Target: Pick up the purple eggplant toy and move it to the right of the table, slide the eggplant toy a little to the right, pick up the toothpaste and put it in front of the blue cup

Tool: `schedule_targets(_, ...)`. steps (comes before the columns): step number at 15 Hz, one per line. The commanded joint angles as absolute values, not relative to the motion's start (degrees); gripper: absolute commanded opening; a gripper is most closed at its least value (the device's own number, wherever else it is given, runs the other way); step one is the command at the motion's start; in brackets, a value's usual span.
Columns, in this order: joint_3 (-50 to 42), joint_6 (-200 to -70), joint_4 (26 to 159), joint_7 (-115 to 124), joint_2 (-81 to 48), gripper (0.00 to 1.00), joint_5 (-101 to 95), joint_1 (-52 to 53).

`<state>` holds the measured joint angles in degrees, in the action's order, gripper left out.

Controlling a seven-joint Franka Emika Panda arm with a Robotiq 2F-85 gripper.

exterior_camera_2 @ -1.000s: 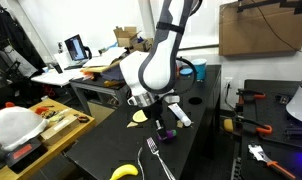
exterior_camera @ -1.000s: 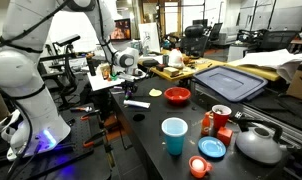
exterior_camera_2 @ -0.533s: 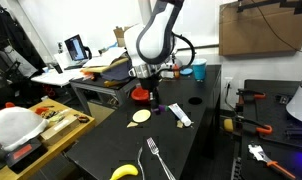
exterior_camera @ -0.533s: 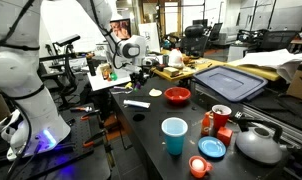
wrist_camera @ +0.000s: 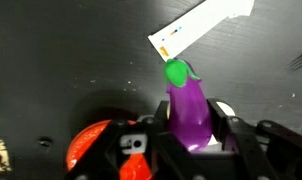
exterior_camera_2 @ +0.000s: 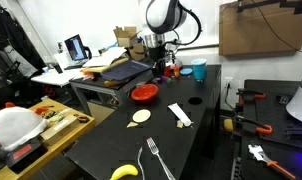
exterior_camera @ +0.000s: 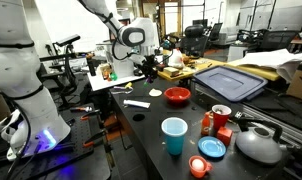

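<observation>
My gripper is shut on the purple eggplant toy, whose green cap points away from the wrist. In both exterior views the gripper hangs in the air above the black table. The toothpaste lies flat on the table below; it shows in both exterior views. The blue cup stands upright, apart from the gripper.
A red bowl sits beside the gripper. A pale round slice, a fork and a banana lie on the table. A kettle, a flat blue dish and red items crowd one end.
The gripper has risen with the eggplant and carried it along the table, from beside the toothpaste and slice to beside the red bowl, nearer the blue cup.
</observation>
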<state>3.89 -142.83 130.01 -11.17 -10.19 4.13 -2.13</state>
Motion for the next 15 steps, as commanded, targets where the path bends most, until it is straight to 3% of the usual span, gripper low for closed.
schedule_targets(1,0.4,-141.9,134.5,-6.7,-2.8,0.17,6.0,-3.7)
schedule_targets(15,-9.2,-144.0,139.8,19.0,7.9,0.17,3.3,-10.9)
